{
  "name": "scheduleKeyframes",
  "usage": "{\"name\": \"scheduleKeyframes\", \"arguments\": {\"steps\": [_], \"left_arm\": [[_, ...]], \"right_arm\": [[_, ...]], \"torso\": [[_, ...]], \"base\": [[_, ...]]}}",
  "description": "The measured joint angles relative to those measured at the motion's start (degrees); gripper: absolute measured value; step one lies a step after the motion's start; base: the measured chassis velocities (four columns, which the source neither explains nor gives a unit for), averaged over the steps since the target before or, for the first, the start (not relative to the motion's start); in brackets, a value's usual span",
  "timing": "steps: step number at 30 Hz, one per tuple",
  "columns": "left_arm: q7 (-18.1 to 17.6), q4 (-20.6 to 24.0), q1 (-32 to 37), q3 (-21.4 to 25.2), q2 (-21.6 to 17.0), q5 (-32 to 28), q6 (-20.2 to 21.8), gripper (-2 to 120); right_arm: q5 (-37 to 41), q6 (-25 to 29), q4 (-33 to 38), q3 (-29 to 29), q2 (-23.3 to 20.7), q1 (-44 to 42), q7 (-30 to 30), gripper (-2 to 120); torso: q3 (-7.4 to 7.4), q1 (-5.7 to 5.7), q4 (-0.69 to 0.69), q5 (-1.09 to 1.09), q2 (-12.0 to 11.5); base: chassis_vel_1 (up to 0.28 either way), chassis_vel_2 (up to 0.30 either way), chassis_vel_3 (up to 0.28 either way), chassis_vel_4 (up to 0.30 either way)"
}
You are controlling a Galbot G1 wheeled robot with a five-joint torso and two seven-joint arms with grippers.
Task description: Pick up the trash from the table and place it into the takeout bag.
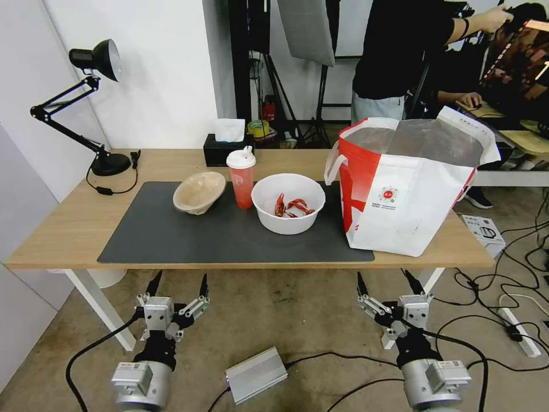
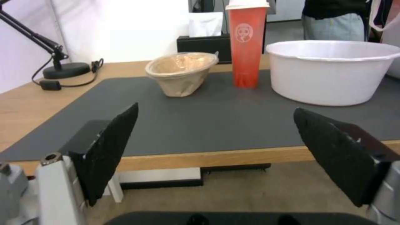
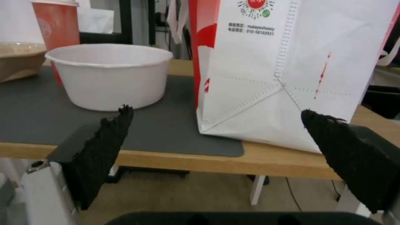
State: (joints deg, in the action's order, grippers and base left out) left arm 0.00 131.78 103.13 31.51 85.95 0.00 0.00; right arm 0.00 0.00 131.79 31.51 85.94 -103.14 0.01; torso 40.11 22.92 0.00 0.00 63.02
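Table (image 1: 68,229) ran across the head view, light wood w/ a dark grey mat (image 1: 217,240) over its middle. Takeout bag (image 1: 412,189) was the biggest item, standing upright at 3 o'clock of the mat, mouth open, foil lining showing, red side panel facing the bowls, one corner resting on the mat's edge. Just beside it at its 9 o'clock sat the white bowl (image 1: 289,203) on the mat, red crayfish shells (image 1: 291,206) lying inside. Next, at the bowl's 9 o'clock and close to it, the red cup (image 1: 242,178) stood upright w/ white lid on. Paper-pulp bowl (image 1: 199,191), crumpled and tilted, sat at the cup's 9 o'clock. Behind the cup at 12 o'clock, black tissue box (image 1: 226,150); desk lamp (image 1: 86,103) at the far 10 o'clock corner.

Both arms were held level, in front of the near table edge, touching nothing. Left gripper (image 1: 178,285) at 7 o'clock, fingers spread wide, nothing between them. Right gripper (image 1: 390,281) at 5 o'clock, also spread wide and empty, pointing toward the bag's base.
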Motion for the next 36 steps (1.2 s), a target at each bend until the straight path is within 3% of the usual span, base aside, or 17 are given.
{"name": "scheduleKeyframes", "arguments": {"steps": [16,19,20,21,28,32,36], "left_arm": [[-0.7,0.3,0.1,0.5,-0.8,-1.3,0.6,100],[-2.9,1.7,0.4,2.2,-3.0,-4.9,2.5,100],[-4.9,2.8,0.7,3.7,-5.0,-8.0,4.1,100],[-4.9,2.8,0.7,3.7,-5.0,-8.0,4.1,100],[-12.7,7.5,1.8,9.5,-12.8,-20.6,10.8,100],[-16.7,10.0,2.4,12.5,-16.9,-27.1,14.2,100],[-18.6,11.2,2.6,14.4,-19.3,-31.5,15.7,100]], "right_arm": [[0.9,-0.9,0.7,0.4,-1.3,0.0,0.4,100],[3.8,-3.7,3.1,1.9,-5.1,-0.2,2.1,100],[6.1,-6.0,4.9,3.1,-8.1,-0.3,3.4,100],[6.1,-6.0,4.9,3.1,-8.1,-0.3,3.4,100],[16.1,-15.9,11.6,8.2,-21.3,-1.0,9.3,100],[19.3,-18.9,11.8,9.9,-25.5,-1.2,11.0,100],[19.4,-18.5,11.8,10.3,-25.9,-1.3,11.0,100]], "torso": [[0.0,0.0,-0.01,0.0,0.0],[0.0,0.0,0.0,0.0,0.0],[0.0,0.0,0.0,0.01,0.0],[0.0,0.0,0.0,0.01,0.0],[0.0,0.0,0.0,-0.01,0.0],[0.0,0.0,0.0,0.01,0.0],[0.0,0.0,0.0,-0.01,0.0]], "base": [[0.0,0.0,0.0,0.0],[0.0,0.0,0.0,0.0],[0.0,0.0,0.0,0.0],[0.0,0.0,0.0,0.0],[0.0,0.0,0.0,0.0],[0.0,0.0,0.0,0.0],[0.0,0.0,0.0,0.0]]}}
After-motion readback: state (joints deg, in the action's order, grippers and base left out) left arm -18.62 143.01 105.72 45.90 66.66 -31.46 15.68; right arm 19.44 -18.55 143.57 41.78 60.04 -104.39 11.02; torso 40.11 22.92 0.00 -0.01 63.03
